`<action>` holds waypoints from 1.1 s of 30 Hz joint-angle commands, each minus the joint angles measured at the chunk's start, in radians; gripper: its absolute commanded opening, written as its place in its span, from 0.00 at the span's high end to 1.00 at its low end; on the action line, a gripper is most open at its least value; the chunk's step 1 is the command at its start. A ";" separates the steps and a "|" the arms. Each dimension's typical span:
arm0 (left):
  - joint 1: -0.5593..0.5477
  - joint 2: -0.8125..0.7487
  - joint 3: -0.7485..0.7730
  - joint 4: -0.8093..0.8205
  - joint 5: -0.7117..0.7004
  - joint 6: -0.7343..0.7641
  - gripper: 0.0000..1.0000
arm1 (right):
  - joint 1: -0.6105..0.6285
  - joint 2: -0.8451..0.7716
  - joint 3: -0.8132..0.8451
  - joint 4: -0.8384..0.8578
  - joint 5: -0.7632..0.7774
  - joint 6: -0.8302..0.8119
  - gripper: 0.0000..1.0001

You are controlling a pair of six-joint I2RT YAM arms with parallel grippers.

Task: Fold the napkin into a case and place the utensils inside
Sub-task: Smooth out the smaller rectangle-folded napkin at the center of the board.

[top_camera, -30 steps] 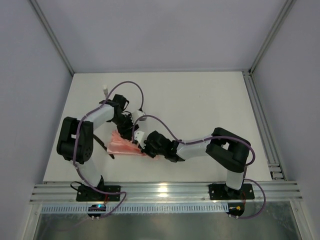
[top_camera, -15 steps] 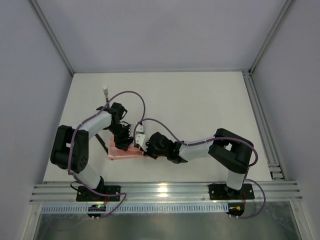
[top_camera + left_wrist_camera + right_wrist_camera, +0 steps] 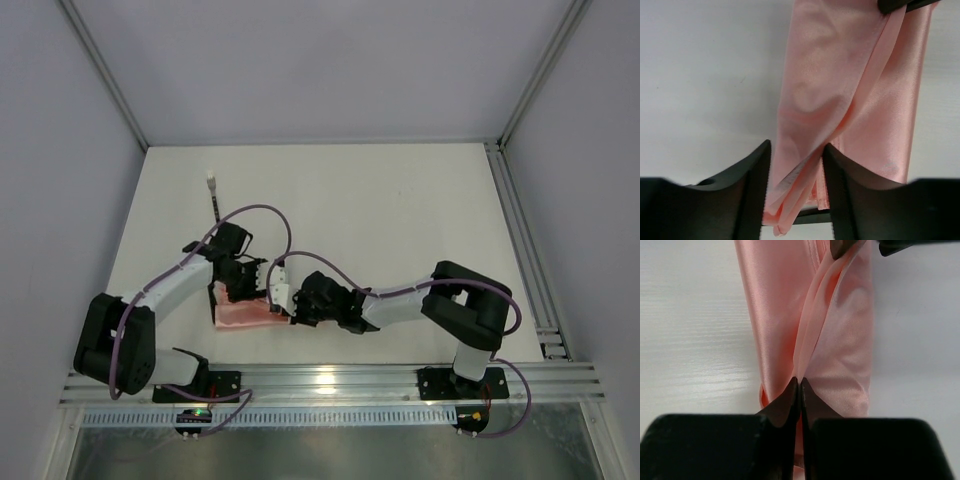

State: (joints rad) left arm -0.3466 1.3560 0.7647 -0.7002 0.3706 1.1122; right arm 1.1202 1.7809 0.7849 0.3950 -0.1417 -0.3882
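Loosely folded glossy pink napkin (image 3: 785, 315), long creases, pinched in right fingers (image 3: 781, 406)

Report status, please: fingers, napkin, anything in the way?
Right gripper shut on a napkin fold. Left gripper open, fingers astride the napkin. Napkin folded narrow on the table. One dark utensil lies apart, beyond the left arm.

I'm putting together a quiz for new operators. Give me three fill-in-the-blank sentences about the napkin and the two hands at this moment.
1. The folded napkin is ___ in colour.
2. The right hand is pinched ___ on a fold of the napkin.
3. The left hand has its jaws ___, one on each side of the napkin's end.
Missing words: pink; shut; open.
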 commanded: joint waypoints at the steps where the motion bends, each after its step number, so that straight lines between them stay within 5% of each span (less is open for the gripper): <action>1: -0.051 -0.018 -0.053 0.031 -0.041 0.037 0.58 | -0.019 -0.023 -0.015 -0.019 0.031 0.043 0.94; 11: -0.055 -0.104 -0.079 -0.084 -0.009 0.005 0.99 | -0.030 -0.040 -0.019 -0.013 0.056 0.080 0.79; 18: -0.063 -0.176 -0.107 -0.082 0.004 -0.058 1.00 | -0.030 -0.121 -0.033 -0.021 0.068 0.118 0.47; 24: -0.095 -0.195 -0.130 -0.102 -0.004 -0.097 1.00 | -0.031 -0.253 -0.068 -0.025 -0.022 0.175 0.42; 33: -0.270 -0.241 -0.179 -0.097 -0.145 -0.231 1.00 | -0.157 -0.420 -0.154 -0.048 -0.113 0.517 0.42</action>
State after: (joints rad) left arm -0.5648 1.1568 0.5869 -0.7685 0.2779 0.9443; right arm 0.9867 1.4166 0.6788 0.3309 -0.2432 -0.0536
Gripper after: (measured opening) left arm 0.006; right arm 0.582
